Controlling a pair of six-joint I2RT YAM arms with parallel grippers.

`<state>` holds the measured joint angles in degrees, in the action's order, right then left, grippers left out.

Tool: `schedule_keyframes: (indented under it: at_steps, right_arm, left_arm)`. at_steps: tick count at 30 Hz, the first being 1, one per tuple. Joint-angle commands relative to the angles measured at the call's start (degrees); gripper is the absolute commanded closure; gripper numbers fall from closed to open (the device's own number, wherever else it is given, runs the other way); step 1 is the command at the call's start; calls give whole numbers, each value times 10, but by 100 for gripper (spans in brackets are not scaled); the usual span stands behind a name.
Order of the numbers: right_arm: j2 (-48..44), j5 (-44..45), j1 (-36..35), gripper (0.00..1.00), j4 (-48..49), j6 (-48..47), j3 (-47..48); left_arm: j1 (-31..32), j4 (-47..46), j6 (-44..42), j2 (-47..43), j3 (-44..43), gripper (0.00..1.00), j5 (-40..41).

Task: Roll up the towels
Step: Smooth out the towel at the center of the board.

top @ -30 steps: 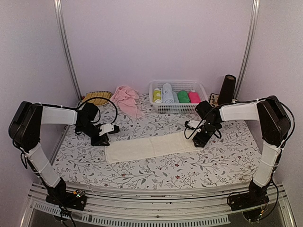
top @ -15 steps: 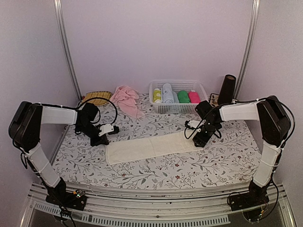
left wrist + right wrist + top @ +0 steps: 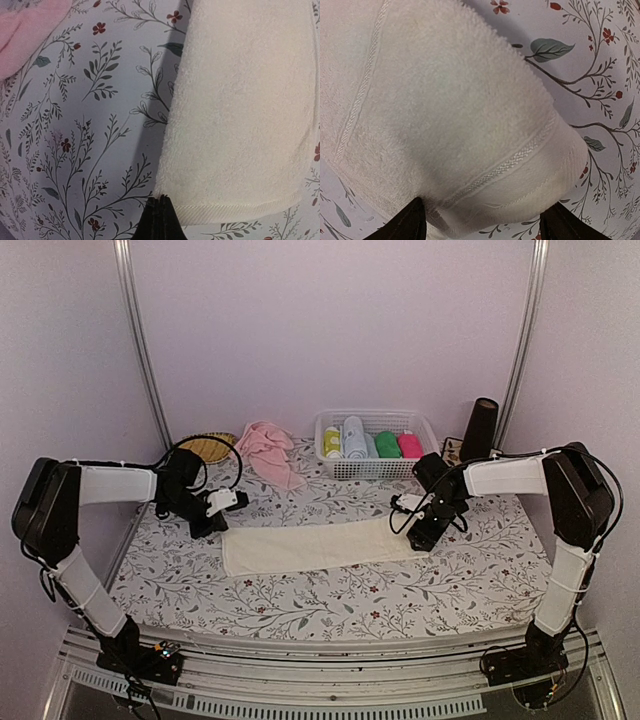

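the cream towel (image 3: 315, 545) lies flat as a long, narrow folded strip across the middle of the floral tablecloth (image 3: 330, 600), running left to right. its terry pile is plain, with a woven band near each short end. the pink towel (image 3: 265, 448) sits crumpled in a heap at the far left, well apart from the cream one.

the left gripper (image 3: 222, 510) is at the far left corner of the cream towel. in the left wrist view its fingers (image 3: 160, 220) are pressed tight together, right on that corner, pinching the hem. the right gripper (image 3: 420, 538) is low over the towel's right end with its jaws standing wide. in the right wrist view one finger (image 3: 410, 222) shows at each side of the end, which bulges up between them and fills the gap. it touches the cloth, but whether it squeezes it i cannot tell.

at the far side, just right of the pink towel, stands a white basket (image 3: 425, 430) holding five rolls: yellow-green (image 3: 332, 443), two light blue (image 3: 354, 437), green (image 3: 388, 445) and magenta (image 3: 410, 446). a dark cup (image 3: 483, 428) stands just right of the basket. a woven yellow thing (image 3: 205, 447) lies at the far left, behind the left arm. nothing lies on the cream towel between the two grippers.
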<state>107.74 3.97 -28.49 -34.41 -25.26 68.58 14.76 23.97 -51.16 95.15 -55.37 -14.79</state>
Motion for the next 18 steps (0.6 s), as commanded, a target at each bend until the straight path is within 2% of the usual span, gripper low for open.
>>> schedule_keyframes:
  at_steps: [1,6,8,10,13,15,18]
  right_arm:
    - [-4,13,0,22,2,0,-5]
    - [0,14,0,22,0,0,-5]
    - [1,13,0,22,0,-1,-5]
    - [1,12,0,22,0,-1,-5]
    - [1,12,-1,22,-1,-1,-4]
    - [0,13,-1,22,-2,-1,-3]
    - [0,14,-2,22,-3,0,-4]
  left_arm:
    - [-7,-14,-3,4,-9,100,29]
    - [-8,-48,9,24,-10,100,73]
    - [-9,-53,13,23,-10,87,73]
    - [-13,-50,15,11,-10,65,53]
    - [-16,-29,14,-18,-11,47,6]
    - [-16,-20,17,-34,-9,38,-25]
    - [-15,-8,38,-36,-14,37,-51]
